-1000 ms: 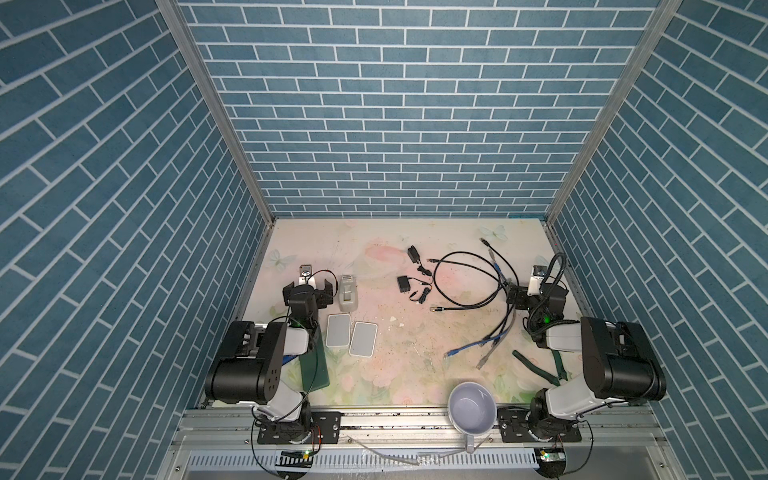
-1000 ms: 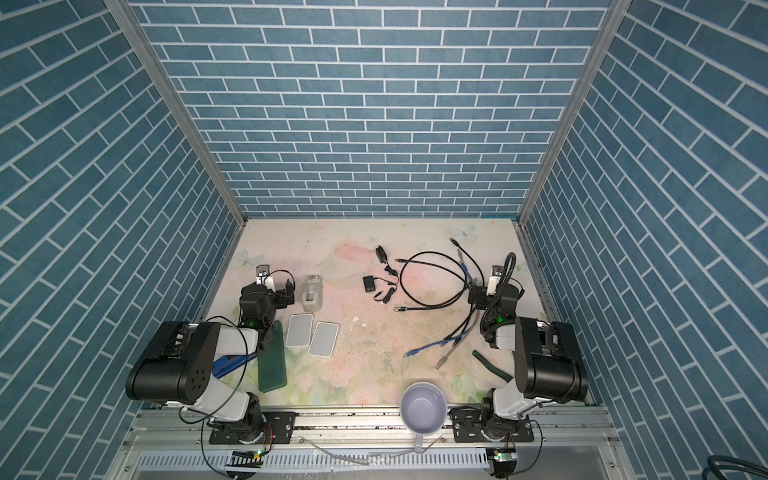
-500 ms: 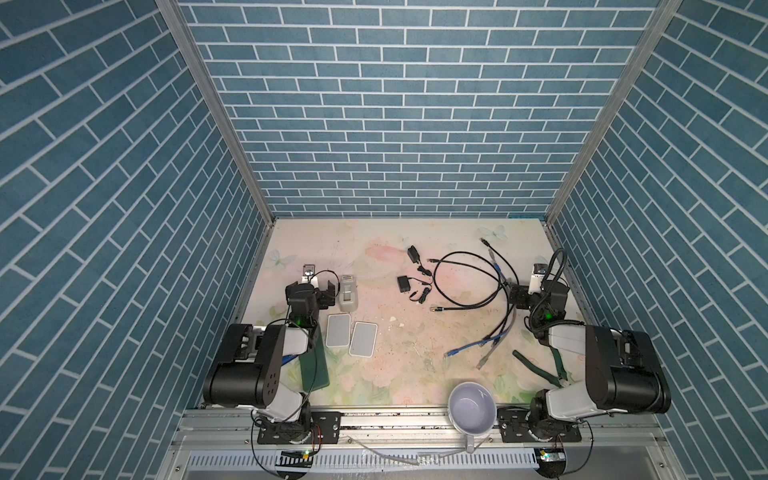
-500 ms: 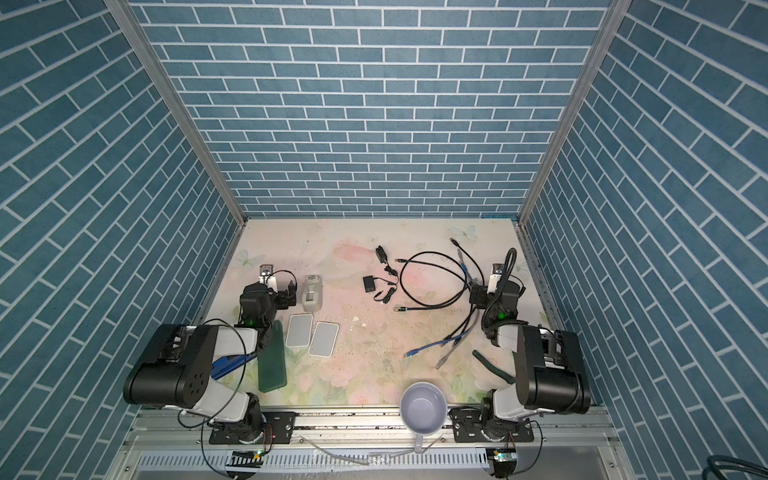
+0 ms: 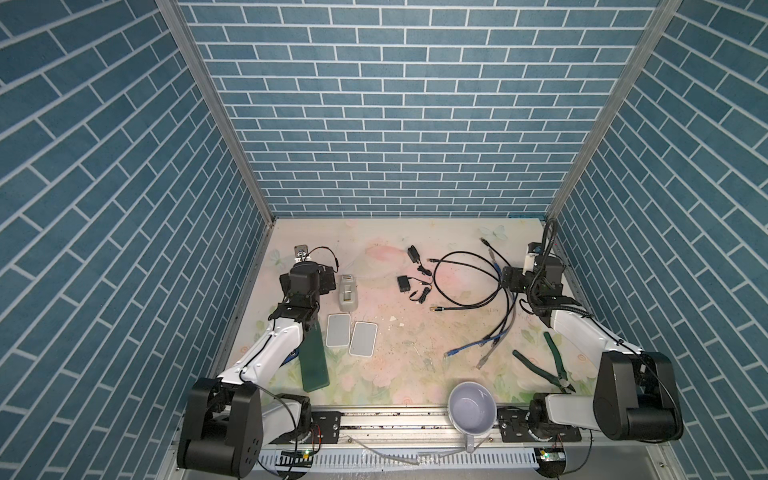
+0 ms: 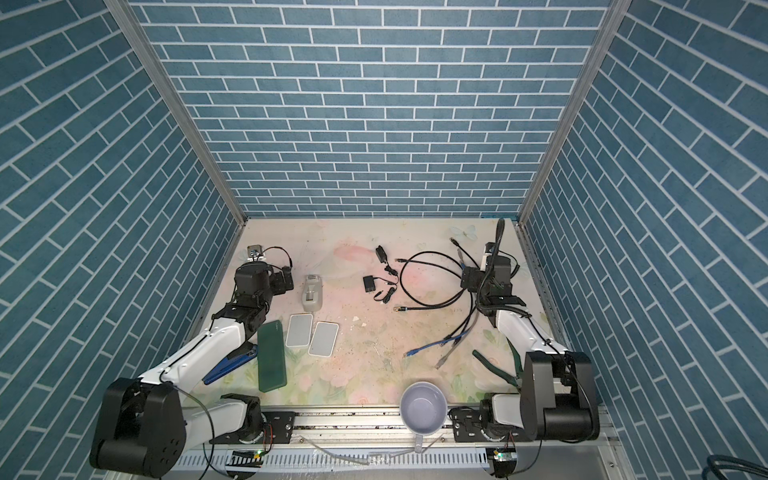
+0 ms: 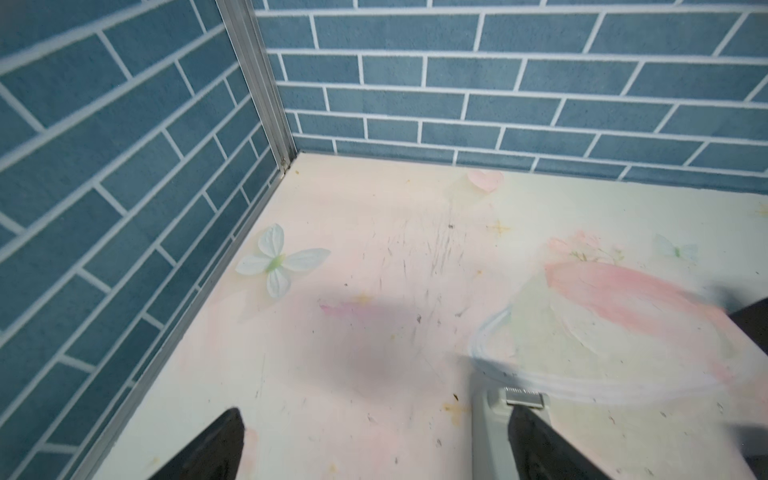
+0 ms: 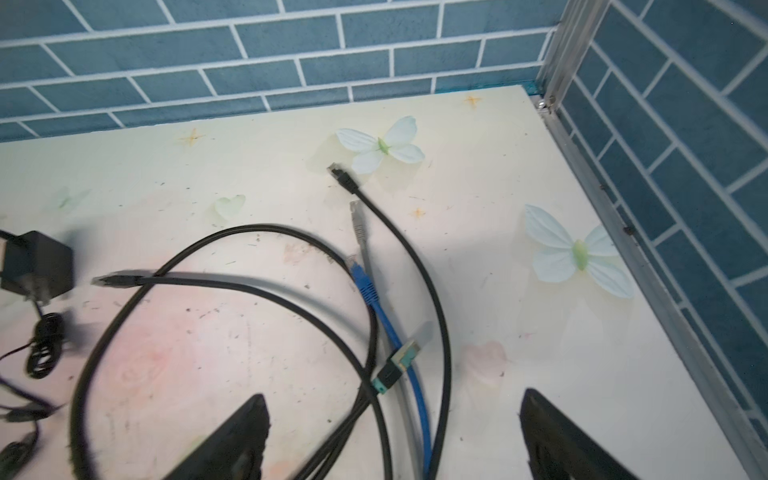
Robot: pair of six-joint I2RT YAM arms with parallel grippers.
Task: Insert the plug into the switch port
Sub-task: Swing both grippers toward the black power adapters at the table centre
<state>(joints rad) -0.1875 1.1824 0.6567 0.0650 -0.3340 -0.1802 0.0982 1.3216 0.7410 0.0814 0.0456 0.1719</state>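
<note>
Right gripper [image 8: 392,397]: jaws wide, empty, over cables [image 8: 257,226].
Left gripper [image 7: 376,411]: released, beside switch [image 7: 490,436].
Advice: pinch blue plug [image 8: 360,277] behind its boot.

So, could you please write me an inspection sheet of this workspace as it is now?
Surface: floral table, scuffed, with small crumbs.
Job's things: two flat grey boxes, likely the switches, no cable attached; blue plug lying free.
Clutter: green case, grey device, mug, pliers, two power adapters.
Grippers: left gripper open, empty; right gripper open, empty, over the cables.
Cables: black cable looped; blue cable and grey cable loose beside it.
Surroundings: blue brick-pattern walls; metal frame rails; a blue tool beside the green case.
</note>
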